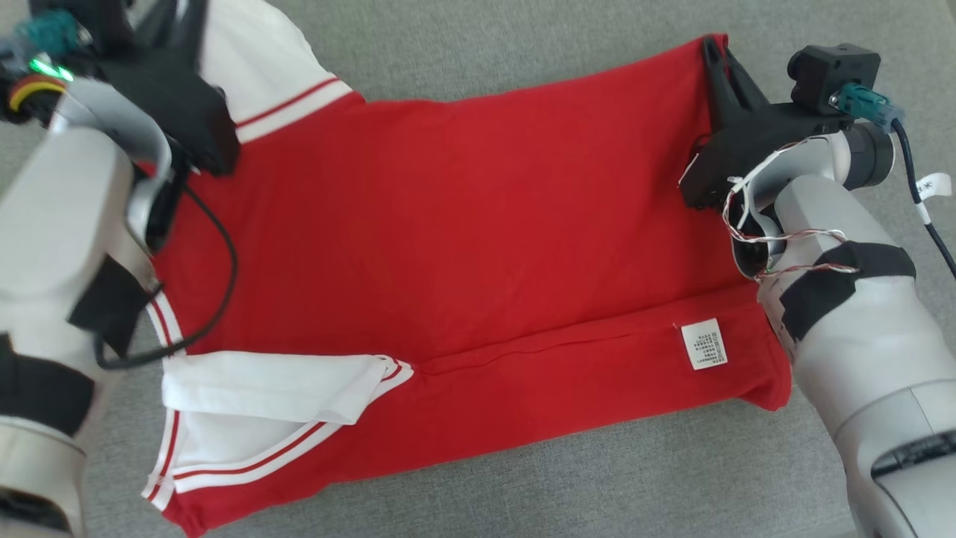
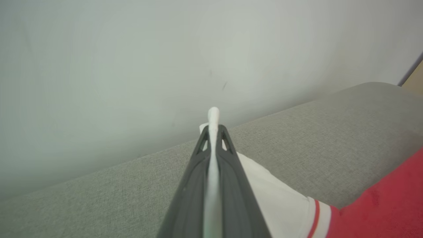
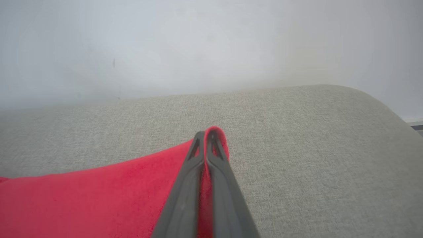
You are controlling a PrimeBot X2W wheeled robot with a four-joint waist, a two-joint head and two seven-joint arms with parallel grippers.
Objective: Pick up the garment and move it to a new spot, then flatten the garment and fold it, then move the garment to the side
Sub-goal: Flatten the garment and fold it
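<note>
While the red and white garment (image 1: pixel 463 224) lies spread out on the grey cushion (image 1: pixel 567 478), both claws pinch its far edge. The left claw (image 2: pixel 213 130) is squeezed tight on the white sleeve (image 2: pixel 264 185). The right claw (image 3: pixel 205 138) is squeezed tight on a red corner, and a little cloth pokes out past its tips.

The garment (image 1: pixel 448 224) covers the middle of the grey cushion (image 1: pixel 523 37), stretched between my left tool (image 2: pixel 213 132), clamped on a white sleeve at the far left, and my right tool (image 3: pixel 206 135), clamped on the red corner at the far right. Bare cushion runs free along the near edge and beyond the far edge. A pale wall (image 2: pixel 132 66) closes the far side.
</note>
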